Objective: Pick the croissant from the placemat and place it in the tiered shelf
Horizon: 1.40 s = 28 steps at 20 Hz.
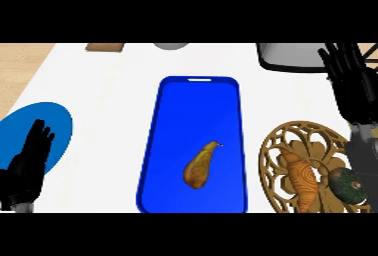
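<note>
The croissant (pixel 303 181), golden brown and ridged, lies on the round carved wooden placemat (pixel 277 150) at the lower right. The tiered shelf (pixel 289 57), with a black frame, shows only partly at the top right. My right hand (pixel 347 67) is raised beside the shelf with straight fingers pointing up, well above the croissant and holding nothing; its forearm runs down the right edge. At the lower left my left hand (pixel 31 157) rests open over a blue plate (pixel 55 117), holding nothing.
A long blue tray (pixel 193 102) fills the middle, with a brown pear (pixel 199 167) lying on it. A dark green round vegetable (pixel 347 184) sits on the placemat right of the croissant. A brown block (pixel 103 47) and a grey object (pixel 171 46) stand at the far edge.
</note>
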Tool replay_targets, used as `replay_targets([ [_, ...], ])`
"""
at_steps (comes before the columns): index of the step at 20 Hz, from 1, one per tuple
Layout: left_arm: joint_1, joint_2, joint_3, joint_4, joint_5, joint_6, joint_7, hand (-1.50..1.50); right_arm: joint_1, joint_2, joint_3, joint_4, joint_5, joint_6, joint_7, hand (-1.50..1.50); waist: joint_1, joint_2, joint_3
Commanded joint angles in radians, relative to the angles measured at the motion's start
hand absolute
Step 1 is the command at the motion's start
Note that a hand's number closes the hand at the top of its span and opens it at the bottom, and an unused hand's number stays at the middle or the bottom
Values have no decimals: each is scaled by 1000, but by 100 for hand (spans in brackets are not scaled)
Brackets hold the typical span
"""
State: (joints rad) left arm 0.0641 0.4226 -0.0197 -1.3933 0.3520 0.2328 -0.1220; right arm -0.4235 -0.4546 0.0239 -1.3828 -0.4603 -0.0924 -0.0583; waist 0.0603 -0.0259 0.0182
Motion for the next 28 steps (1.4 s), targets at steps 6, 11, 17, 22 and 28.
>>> replay_targets([
  [6,-236,42,-69,-125,-28,-21,169,0,-68,-213,120,-28,190,237,-59,150,-80,27,-17],
  [11,-286,-8,-98,-82,-12,-38,231,0,30,-175,-16,82,-13,289,27,-150,-79,27,-17],
  [17,-223,5,-79,-141,-17,-50,253,0,151,-298,-34,-120,-72,511,14,-150,-72,19,-19],
  [22,-276,-13,-85,-95,-18,-54,266,0,116,-438,89,-260,3,570,248,-150,-79,16,-21],
  [28,-286,-5,-88,-110,-14,-68,282,0,33,-654,206,-434,367,610,344,-150,-58,12,-23],
])
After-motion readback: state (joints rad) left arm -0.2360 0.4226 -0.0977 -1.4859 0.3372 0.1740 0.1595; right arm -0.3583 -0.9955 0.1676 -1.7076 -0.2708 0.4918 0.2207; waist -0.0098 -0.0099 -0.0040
